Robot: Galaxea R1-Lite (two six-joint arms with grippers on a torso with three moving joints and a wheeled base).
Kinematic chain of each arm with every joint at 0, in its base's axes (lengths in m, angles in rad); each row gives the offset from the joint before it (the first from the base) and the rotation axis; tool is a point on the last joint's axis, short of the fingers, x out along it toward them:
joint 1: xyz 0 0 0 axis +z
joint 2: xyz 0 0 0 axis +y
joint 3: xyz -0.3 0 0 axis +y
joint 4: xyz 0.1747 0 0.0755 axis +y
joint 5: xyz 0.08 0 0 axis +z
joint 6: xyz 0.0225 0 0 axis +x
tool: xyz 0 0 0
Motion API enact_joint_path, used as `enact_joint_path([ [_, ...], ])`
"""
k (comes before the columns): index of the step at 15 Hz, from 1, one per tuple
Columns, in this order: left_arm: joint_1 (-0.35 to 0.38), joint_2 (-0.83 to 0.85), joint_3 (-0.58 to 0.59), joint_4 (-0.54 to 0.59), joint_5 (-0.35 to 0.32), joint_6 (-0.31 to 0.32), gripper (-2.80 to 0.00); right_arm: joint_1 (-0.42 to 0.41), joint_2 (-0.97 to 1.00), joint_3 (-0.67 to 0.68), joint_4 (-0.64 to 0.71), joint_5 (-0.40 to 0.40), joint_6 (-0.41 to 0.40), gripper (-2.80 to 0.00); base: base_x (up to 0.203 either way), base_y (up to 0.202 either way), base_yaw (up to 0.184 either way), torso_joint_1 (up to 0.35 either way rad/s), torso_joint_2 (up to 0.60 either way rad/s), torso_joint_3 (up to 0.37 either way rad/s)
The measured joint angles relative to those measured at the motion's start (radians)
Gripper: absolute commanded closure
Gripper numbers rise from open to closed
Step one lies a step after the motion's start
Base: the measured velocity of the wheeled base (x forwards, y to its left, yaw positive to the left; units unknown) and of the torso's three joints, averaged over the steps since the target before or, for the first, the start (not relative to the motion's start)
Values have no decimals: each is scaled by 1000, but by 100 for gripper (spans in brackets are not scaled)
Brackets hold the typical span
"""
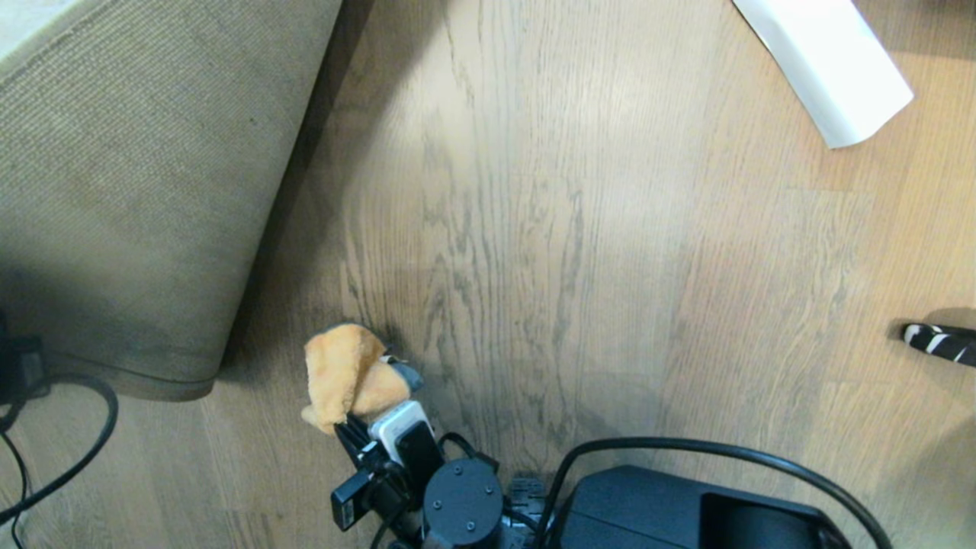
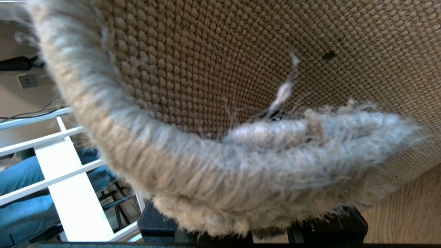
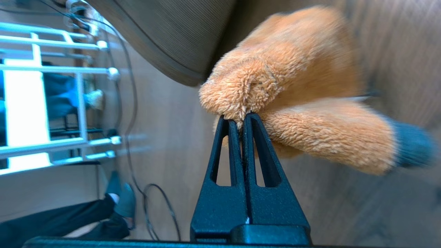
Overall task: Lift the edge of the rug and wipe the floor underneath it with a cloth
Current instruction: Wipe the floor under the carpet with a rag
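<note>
Your right gripper [image 3: 243, 119] has its 2 black fingers pressed together on a fold of the orange-tan microfibre cloth [image 3: 296, 103], which bunches beyond the fingertips with its dark grey-blue edging showing at 1 end. In the head view that gripper [image 1: 358, 419] sits low and left of centre, with the cloth [image 1: 347, 374] over the wood-grain plank floor [image 1: 579, 252], near the lifted rug's lower corner but apart from it.

The rug [image 1: 130, 198] stands raised at the left, its beige woven backing turned toward you and a shadow on the boards beside it. Your left wrist view is filled by the rug's fuzzy bound edge [image 2: 206, 162] and backing; the left gripper's fingers are hidden behind that edge, so you cannot tell how far they are parted or confirm the hold.

A white rolled sheet of paper [image 1: 827, 65] lies at the upper right, well apart from the cloth.
</note>
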Motion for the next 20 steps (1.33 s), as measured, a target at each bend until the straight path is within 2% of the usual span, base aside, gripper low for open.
enact_joint_path([
  [12,0,1,15,-1,0,0,0,-224,75,-63,0,3,1,0,0,0,0,0,0,0],
  [20,0,2,16,0,-1,1,0,-329,46,-82,0,4,0,0,0,0,0,0,0,0],
])
